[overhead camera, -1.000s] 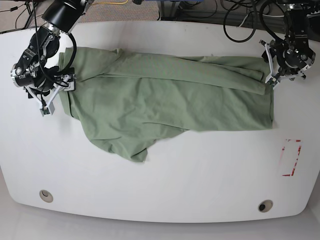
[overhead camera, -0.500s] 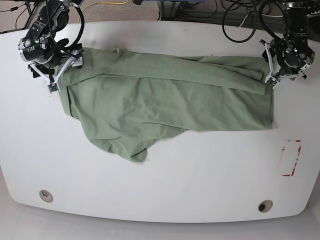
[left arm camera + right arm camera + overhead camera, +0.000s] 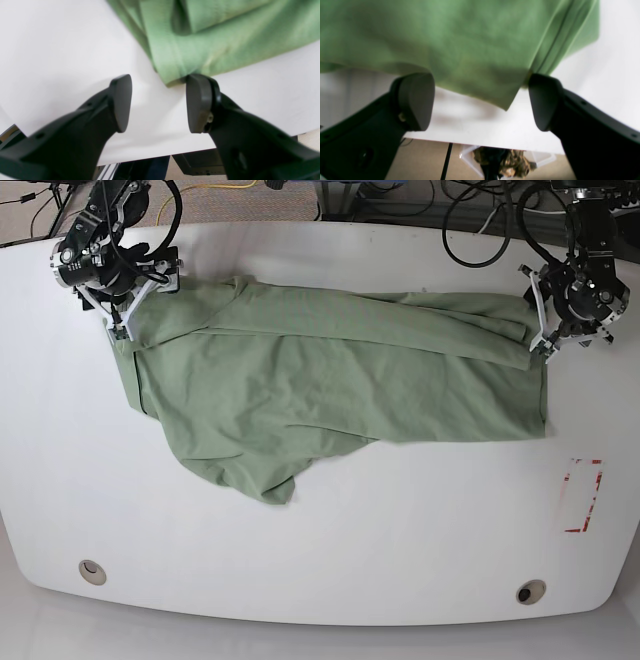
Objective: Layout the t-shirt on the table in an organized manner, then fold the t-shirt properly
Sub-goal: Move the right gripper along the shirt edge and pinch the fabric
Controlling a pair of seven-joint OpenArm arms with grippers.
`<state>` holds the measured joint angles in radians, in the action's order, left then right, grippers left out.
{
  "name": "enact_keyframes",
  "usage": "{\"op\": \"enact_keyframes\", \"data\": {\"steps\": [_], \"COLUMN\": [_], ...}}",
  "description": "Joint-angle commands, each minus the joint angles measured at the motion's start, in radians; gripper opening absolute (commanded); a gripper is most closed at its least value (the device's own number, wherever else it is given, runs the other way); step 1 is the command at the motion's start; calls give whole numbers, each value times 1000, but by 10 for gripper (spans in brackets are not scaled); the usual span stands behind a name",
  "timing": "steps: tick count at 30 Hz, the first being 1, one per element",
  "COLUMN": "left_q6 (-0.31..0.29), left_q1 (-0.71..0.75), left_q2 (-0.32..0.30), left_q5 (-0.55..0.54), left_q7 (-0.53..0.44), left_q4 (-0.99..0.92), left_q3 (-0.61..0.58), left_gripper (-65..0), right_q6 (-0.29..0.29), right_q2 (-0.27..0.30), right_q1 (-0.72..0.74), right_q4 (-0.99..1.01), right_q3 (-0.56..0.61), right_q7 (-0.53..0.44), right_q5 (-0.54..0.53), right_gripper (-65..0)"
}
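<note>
I see the t-shirt (image 3: 330, 380) spread across the white worktop (image 3: 400, 520), crumpled at 7 o'clock. Both end effectors, left (image 3: 158, 103) and right (image 3: 480, 101), gape, apparently gripping nothing; cables (image 3: 480, 220) crowd 12 o'clock.

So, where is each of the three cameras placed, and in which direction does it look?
Base: above, looking down at the table and t-shirt; both arms show.
Left wrist: behind the open left end effector, facing a shirt corner.
Right wrist: behind the open right end effector, facing another corner.
All share the shirt and the table.
</note>
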<state>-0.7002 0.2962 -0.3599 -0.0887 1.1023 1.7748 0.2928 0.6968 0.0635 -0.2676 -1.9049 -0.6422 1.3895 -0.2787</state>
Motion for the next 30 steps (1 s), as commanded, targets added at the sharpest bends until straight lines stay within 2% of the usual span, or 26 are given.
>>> {"op": "enact_keyframes", "data": {"steps": [1,7,10,18,21,23,30], "left_q6": [2,2,2,2,2,2,2], "left_q1": [-7,-7,-7,-9,-9,-9,-9], "left_q2": [-17,-17,-17,-15,-15,-15,-17], "left_q5": [4,4,4,4,4,4,4], "left_q7": [-4,-4,-4,-4,-4,-4,-4], "left_q4": [17,17,15,15,15,15,15], "left_q3": [6,6,6,6,6,6,4], "left_gripper": [-325,-325,-325,-325,-325,-325,-325], "right_q6": [1,1,1,1,1,1,1], "right_q2": [9,9,9,8,8,8,6], "right_q1": [6,3,3,4,4,3,-15], "right_q4": [2,37,40,37,32,11,-95], "right_q3": [-5,-5,-5,-3,-3,-3,0], "right_q7": [-17,-43,-43,-43,-42,-42,7], "right_q5": [-9,-9,-9,-9,-9,-9,-15], "right_gripper": [-82,-86,-135,-520,-629,-650,-618]}}
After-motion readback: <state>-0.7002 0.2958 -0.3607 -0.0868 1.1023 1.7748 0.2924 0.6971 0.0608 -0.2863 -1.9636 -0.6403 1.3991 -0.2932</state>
